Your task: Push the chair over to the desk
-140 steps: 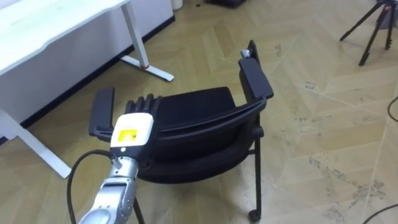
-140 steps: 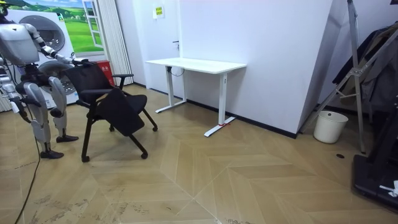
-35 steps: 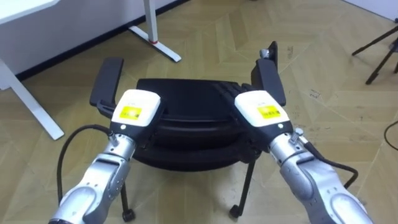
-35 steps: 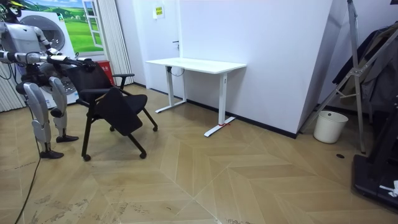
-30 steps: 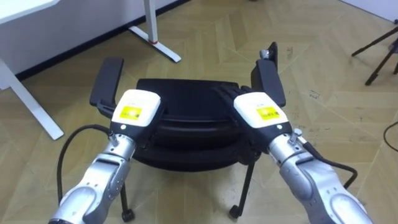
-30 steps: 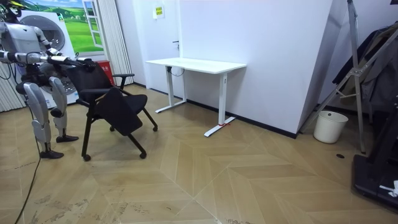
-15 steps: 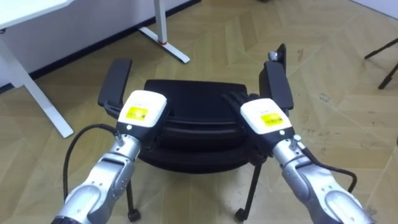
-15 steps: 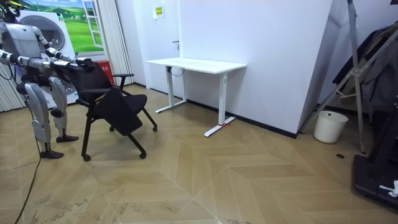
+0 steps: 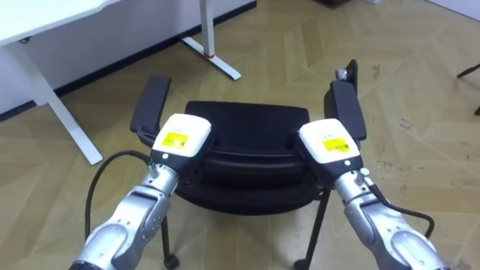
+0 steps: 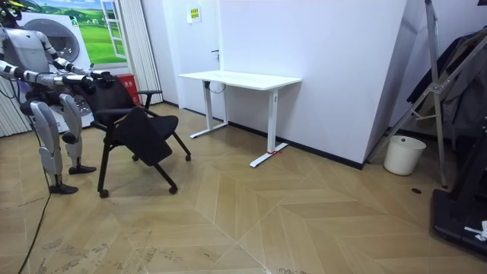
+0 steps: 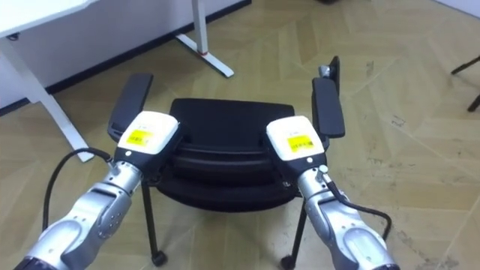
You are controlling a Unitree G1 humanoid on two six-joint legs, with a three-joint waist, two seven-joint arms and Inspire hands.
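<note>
A black chair (image 9: 247, 124) with two armrests stands on the wood floor right in front of me, its seat facing away toward the desk. My left hand (image 9: 180, 135) rests on the left end of the backrest's top rail (image 9: 247, 161), fingers curled over it. At the rail's right end my right hand (image 9: 330, 142) is curling over it the same way. In the room view I stand at the room view's left behind the chair (image 10: 137, 125), both arms stretched forward to it.
A white desk (image 9: 45, 22) on white legs stands ahead to the left, one foot (image 9: 217, 60) near the chair's front. In the room view the desk (image 10: 240, 79) is against the white wall, and a white bin (image 10: 403, 154) sits far off at the right.
My right hand's fingers, stretched out over the backrest a second ago, are curling down over the rail. The left hand keeps its hold. The eye view has shifted a little.
</note>
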